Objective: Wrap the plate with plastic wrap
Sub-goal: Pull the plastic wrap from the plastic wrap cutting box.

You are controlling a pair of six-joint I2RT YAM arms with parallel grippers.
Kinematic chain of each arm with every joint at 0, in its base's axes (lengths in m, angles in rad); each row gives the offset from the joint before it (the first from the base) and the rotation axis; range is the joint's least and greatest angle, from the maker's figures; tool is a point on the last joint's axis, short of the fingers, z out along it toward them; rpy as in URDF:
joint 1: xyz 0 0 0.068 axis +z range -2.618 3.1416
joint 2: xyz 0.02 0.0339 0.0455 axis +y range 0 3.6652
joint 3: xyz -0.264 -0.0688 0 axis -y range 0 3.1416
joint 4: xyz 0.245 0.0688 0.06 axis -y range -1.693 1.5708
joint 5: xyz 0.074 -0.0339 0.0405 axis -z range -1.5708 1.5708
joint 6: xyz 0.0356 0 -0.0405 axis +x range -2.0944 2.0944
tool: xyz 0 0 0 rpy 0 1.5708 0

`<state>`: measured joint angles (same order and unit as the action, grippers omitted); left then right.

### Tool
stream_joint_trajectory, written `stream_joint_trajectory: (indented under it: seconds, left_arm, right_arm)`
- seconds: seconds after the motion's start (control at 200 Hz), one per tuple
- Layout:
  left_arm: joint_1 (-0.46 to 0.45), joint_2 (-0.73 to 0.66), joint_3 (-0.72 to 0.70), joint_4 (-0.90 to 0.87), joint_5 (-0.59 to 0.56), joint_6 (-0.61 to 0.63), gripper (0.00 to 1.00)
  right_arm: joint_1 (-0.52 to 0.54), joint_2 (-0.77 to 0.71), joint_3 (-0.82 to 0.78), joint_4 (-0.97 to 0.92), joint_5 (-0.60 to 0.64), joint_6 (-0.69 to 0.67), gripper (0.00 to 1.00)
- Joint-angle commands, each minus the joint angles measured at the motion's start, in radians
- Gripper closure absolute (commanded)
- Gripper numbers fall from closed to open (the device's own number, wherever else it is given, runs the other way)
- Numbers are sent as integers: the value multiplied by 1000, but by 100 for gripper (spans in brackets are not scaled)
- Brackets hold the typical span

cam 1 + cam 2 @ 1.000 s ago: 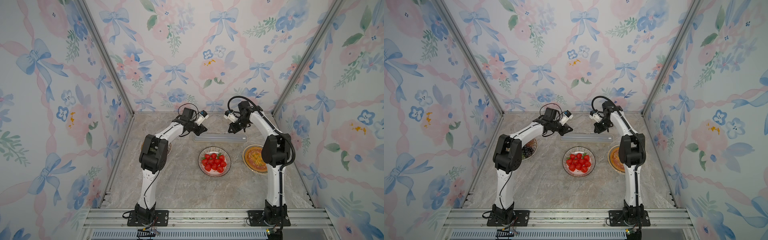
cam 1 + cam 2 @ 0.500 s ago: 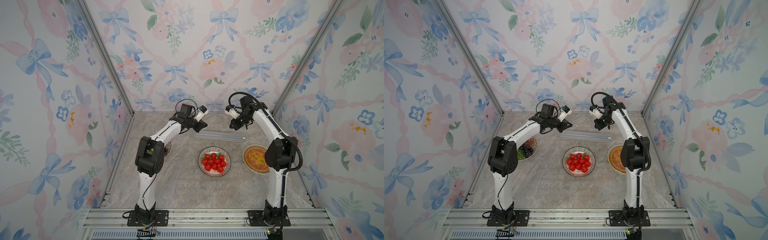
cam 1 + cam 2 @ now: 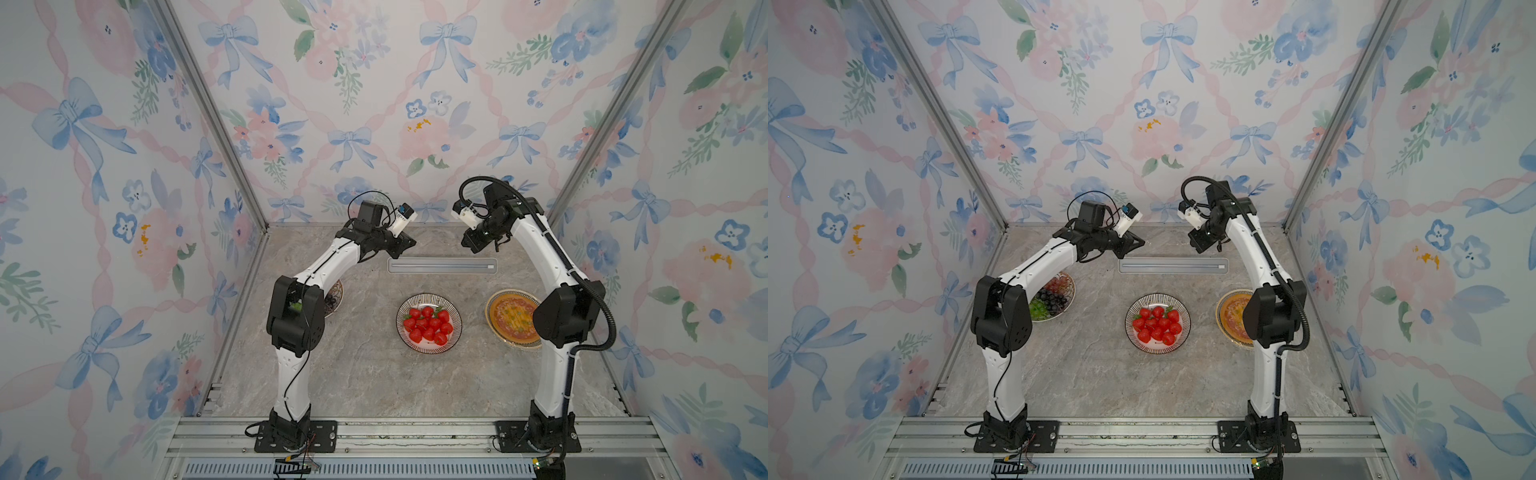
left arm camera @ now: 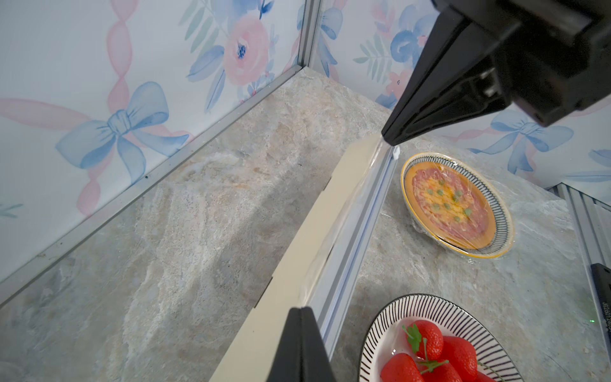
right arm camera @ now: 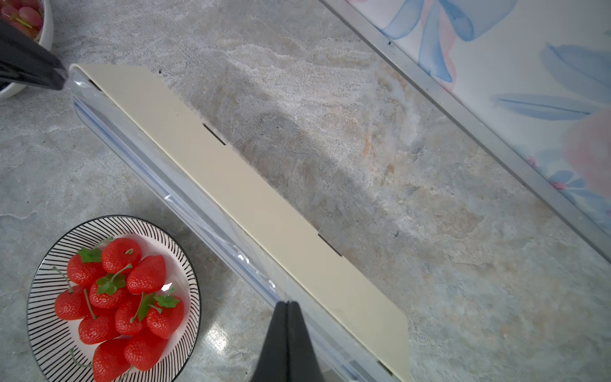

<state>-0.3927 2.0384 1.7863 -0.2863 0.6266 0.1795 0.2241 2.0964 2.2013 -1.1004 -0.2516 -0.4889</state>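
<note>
Marbled grey stone makes up the bench (image 3: 374, 374), walled on three sides by bow-and-flower wallpaper. Near its middle sits the plate of strawberries (image 3: 402, 323), with nothing lying on it or crowding it. At 3 o'clock from it is a yellow-rimmed plate of pizza (image 4: 501, 225) with glossy film already stretched over it; the right arm's elbow hides its outer edge in both top views. At 9 o'clock is a plate of grapes (image 3: 1072, 293), largely covered by the left arm's elbow. At 12 o'clock, well apart from the strawberries, the long cream box (image 3: 441, 266) lies crosswise, and the plastic wrap (image 5: 244, 261) shows as crinkled clear film along its translucent top. The left claw (image 3: 411, 243) hangs clenched at the box's 9 o'clock end and the right claw (image 3: 469, 248) clenched at its 3 o'clock end. I cannot tell whether either one pinches film.
</note>
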Motion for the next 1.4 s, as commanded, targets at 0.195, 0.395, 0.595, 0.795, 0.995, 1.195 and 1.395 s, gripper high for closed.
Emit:
stream_joint_trajectory:
  seconds: [0.195, 0.395, 0.595, 0.795, 0.995, 1.195, 1.395]
  left_arm:
    - [5, -70, 47, 21, 21, -13, 100]
    - [5, -83, 64, 21, 20, -26, 100]
    - [4, -101, 84, 21, 20, -33, 100]
    - [5, -122, 87, 21, 12, -34, 100]
    - [5, -144, 88, 20, -1, -33, 100]
    - [5, -147, 101, 22, 8, -36, 100]
    - [5, -152, 102, 21, 2, -38, 100]
  right_arm:
    - [14, -67, 90, -14, 12, -7, 100]
    - [27, -94, 96, -4, 36, -17, 100]
    - [39, -114, 116, 2, 59, -21, 100]
    - [54, -129, 127, 13, 83, -27, 100]
    - [61, -126, 169, 6, 103, -9, 100]
    - [72, -127, 183, -1, 116, -11, 100]
    - [77, -128, 193, 1, 124, -11, 100]
